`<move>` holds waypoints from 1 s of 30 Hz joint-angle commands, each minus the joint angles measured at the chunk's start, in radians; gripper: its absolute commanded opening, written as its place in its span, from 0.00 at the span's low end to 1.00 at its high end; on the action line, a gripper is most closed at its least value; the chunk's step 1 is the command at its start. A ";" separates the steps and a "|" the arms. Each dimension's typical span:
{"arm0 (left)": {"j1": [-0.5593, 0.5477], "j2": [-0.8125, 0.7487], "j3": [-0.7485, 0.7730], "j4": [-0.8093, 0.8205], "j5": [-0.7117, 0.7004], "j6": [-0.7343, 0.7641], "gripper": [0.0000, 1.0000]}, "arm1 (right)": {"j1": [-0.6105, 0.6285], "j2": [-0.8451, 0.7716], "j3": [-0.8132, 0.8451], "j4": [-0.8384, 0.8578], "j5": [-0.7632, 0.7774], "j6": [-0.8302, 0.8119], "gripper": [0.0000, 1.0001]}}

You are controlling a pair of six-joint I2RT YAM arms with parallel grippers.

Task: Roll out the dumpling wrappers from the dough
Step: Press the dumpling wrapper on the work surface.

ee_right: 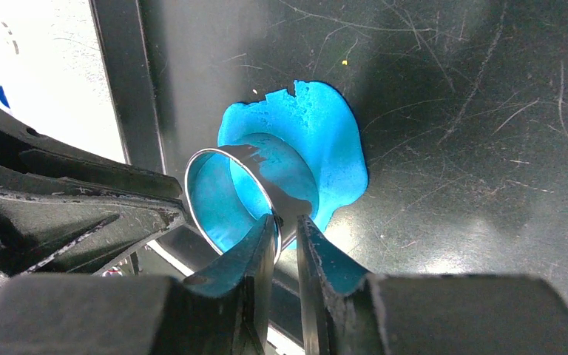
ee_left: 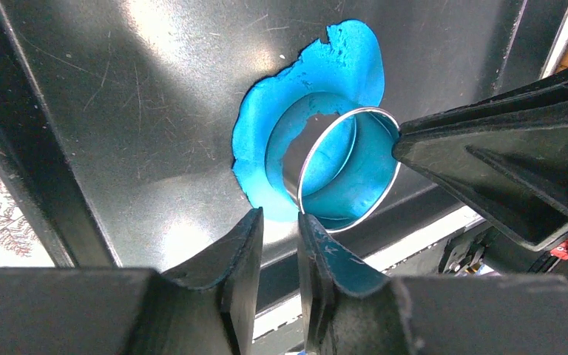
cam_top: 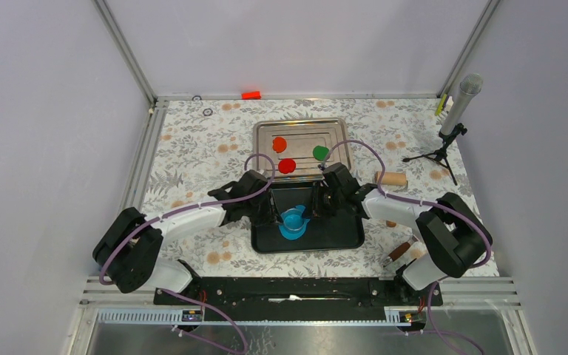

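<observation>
The dough (cam_top: 293, 231) is a thin ragged bright blue sheet on the black tray (cam_top: 340, 237); it also shows in the left wrist view (ee_left: 266, 140) and the right wrist view (ee_right: 333, 140). A metal ring cutter (ee_left: 344, 168) stands tilted on it, with blue showing inside it. My right gripper (ee_right: 287, 225) is closing on the ring cutter's wall (ee_right: 222, 159), one finger inside and one outside. My left gripper (ee_left: 281, 218) is narrowly open and empty at the ring's opposite rim. Red (cam_top: 287, 165), orange (cam_top: 279, 143) and green (cam_top: 320, 153) dumpling wrappers lie in the silver tray (cam_top: 299, 124).
A wooden roller (cam_top: 390, 178) lies right of the silver tray and a wood-handled tool (cam_top: 399, 251) lies by the right arm's base. A microphone on a tripod (cam_top: 455, 111) stands at the far right. A small red object (cam_top: 251, 95) lies at the back edge.
</observation>
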 commanded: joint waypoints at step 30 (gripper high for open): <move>0.026 0.066 0.017 0.037 0.004 -0.015 0.00 | 0.009 0.029 0.013 0.006 -0.001 -0.007 0.13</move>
